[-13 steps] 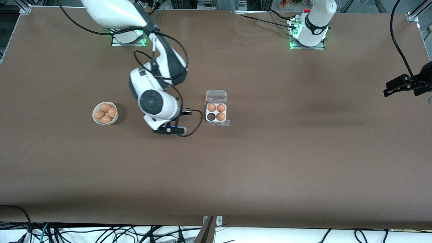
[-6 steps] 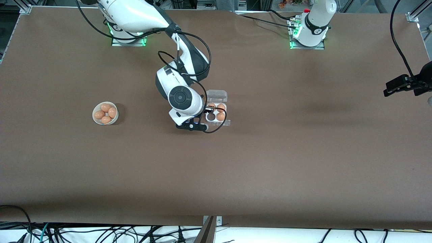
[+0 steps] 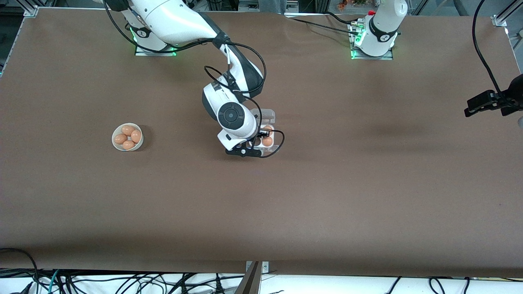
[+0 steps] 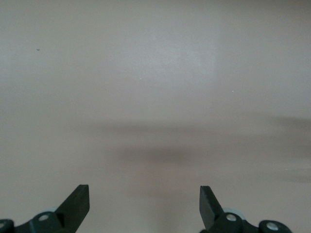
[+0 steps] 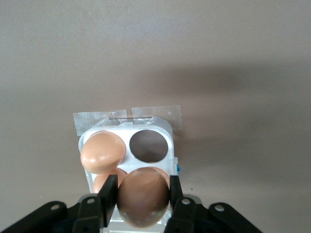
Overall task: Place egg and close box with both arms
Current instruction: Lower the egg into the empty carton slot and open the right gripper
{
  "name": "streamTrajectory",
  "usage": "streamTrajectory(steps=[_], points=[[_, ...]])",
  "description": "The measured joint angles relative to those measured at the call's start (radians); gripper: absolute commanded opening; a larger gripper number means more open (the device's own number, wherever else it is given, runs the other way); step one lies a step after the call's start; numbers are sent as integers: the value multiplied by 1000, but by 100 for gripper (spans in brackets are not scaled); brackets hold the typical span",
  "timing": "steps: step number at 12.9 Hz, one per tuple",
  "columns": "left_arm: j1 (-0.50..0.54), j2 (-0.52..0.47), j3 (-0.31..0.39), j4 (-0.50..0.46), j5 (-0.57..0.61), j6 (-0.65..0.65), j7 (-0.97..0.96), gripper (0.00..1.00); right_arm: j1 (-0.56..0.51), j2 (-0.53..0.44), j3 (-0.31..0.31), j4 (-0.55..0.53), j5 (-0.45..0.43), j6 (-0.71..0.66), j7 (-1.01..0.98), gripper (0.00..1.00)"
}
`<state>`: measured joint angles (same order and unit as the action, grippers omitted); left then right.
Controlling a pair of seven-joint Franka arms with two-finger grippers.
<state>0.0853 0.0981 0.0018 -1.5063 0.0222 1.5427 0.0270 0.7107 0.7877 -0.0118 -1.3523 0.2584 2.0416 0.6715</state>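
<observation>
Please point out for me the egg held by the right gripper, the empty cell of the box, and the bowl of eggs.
held egg (image 5: 144,196), right wrist view: middle of its shell between the fingers.
empty cell (image 5: 150,145), right wrist view: dark middle of the hole in the box.
bowl (image 3: 115,132), front view: its white rim.

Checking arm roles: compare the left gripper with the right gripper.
The right gripper is shut on an egg over the box; the left gripper is open, holding nothing. The right arm reaches mid-table; the left arm waits over bare table. Both have black fingers.
</observation>
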Motion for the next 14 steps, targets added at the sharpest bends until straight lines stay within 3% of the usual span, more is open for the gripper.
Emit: streamTrajectory(steps=[6,7,8,9,11,14], points=[[0,0,0,0,0,0,0,100,1,36,2,19,0,38,0,10],[0,0,0,0,0,0,0,100,1,40,2,19,0,46,0,14],[0,0,0,0,0,0,0,100,1,44,2,19,0,53,0,33],[0,1,0,0,0,0,0,100,1,45,2,19,0,56,0,65],[0,5,-1,0,0,0,0,100,1,45,2,19,0,56,0,83],[-5,10,-4,0,0,-2,0,100,0,46,2,24,0,59,-1,93]])
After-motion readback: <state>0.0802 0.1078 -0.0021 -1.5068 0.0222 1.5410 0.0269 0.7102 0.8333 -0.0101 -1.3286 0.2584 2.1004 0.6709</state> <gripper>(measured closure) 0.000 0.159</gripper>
